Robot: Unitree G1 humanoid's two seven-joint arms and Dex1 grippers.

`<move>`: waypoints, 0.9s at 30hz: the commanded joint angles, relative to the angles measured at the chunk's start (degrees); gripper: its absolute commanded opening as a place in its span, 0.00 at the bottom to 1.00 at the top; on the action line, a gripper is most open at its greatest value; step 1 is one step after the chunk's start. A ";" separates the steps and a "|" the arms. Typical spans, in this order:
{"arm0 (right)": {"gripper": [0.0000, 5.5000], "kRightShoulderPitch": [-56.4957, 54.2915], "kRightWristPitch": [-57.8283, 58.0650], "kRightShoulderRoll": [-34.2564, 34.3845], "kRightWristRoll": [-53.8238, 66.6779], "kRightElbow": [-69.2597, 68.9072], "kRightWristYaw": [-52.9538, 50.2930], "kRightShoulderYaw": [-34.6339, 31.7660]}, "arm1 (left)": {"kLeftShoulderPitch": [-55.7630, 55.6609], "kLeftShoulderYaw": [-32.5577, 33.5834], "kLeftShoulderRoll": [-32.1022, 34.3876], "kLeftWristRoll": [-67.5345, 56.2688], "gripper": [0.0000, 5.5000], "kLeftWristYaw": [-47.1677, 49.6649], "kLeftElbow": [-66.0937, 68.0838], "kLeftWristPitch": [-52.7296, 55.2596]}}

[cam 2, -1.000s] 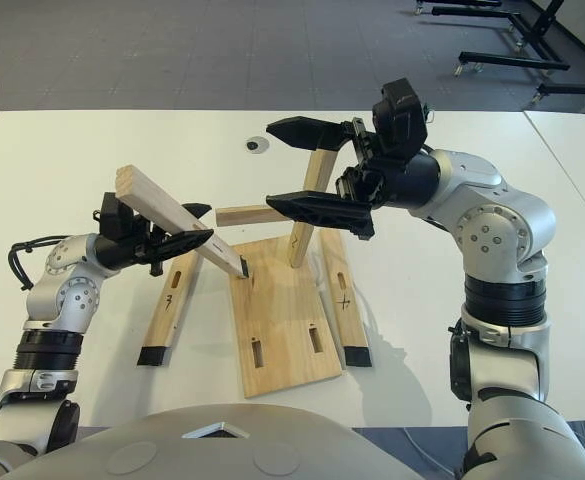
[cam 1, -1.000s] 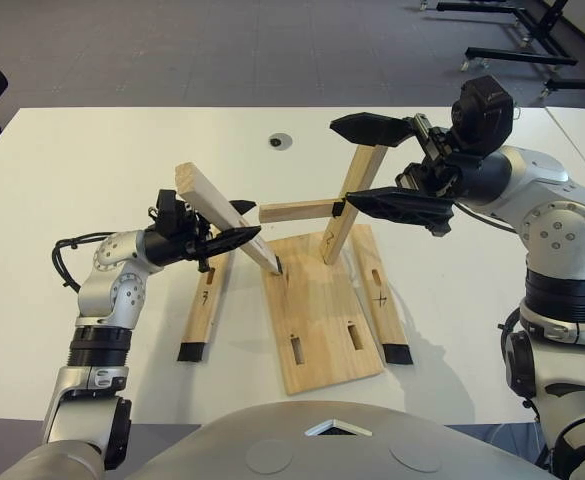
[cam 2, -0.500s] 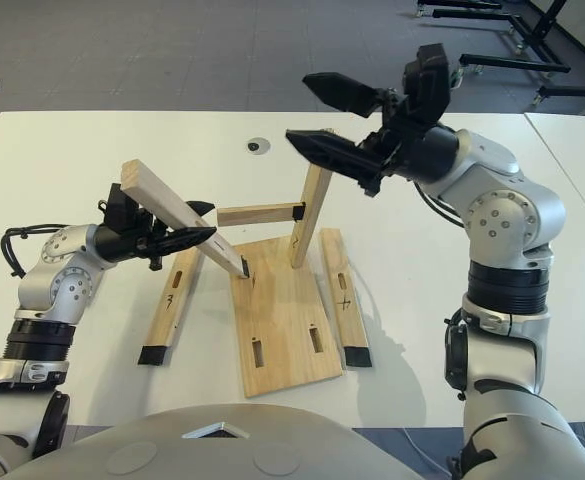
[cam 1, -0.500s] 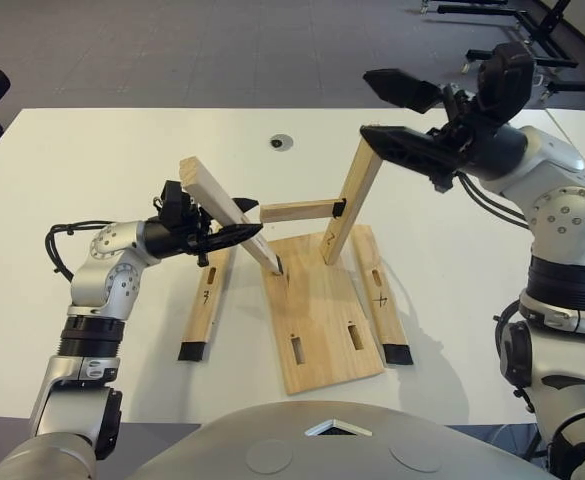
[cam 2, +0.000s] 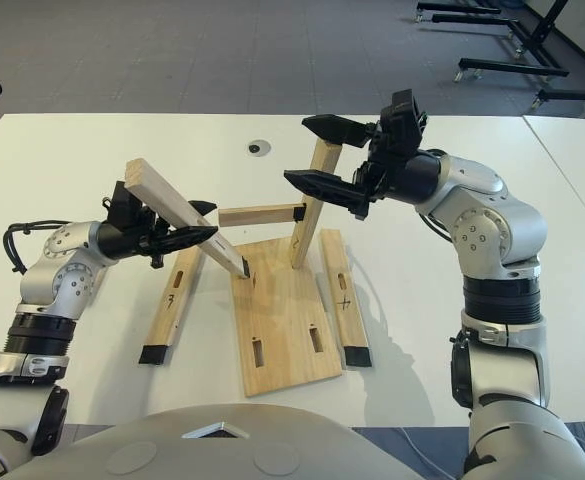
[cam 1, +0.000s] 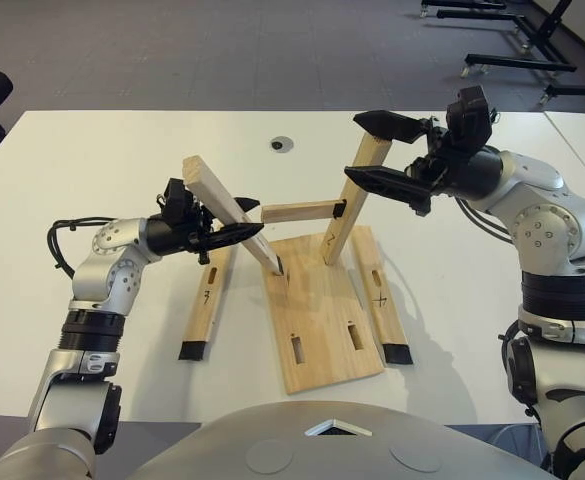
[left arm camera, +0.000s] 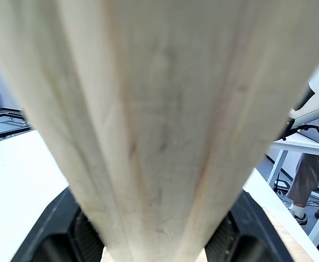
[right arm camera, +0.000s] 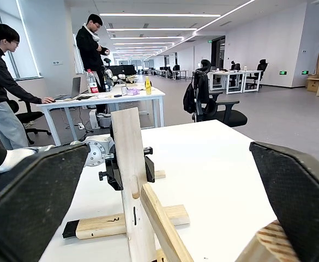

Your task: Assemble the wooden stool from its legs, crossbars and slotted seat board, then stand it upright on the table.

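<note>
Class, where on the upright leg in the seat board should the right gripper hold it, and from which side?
Grip the upright leg at its top end, above the crossbar, from the robot's right: the crossbar juts left at mid-height and the foot sits in the seat board. The open right gripper flanks that end.

Open-plan office, grey floor (cam 1: 172, 50), white desks (right arm camera: 113, 99), black swivel chairs (right arm camera: 204, 94), long ceiling light strips (right arm camera: 164, 15).

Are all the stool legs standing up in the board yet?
No, one leg lies flat on the table left of the board, another leg right of it.
</note>
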 commanded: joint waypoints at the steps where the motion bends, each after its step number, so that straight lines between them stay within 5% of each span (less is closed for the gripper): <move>1: 0.98 1.74 2.09 -0.36 -1.19 0.28 0.66 2.05 | 1.84 -3.13 0.02 4.71 0.37 0.82 1.66 1.72; 27: 0.98 2.81 2.82 0.34 0.01 -2.30 0.09 2.11 | -0.16 -3.50 -0.54 4.62 0.37 2.05 3.76 4.16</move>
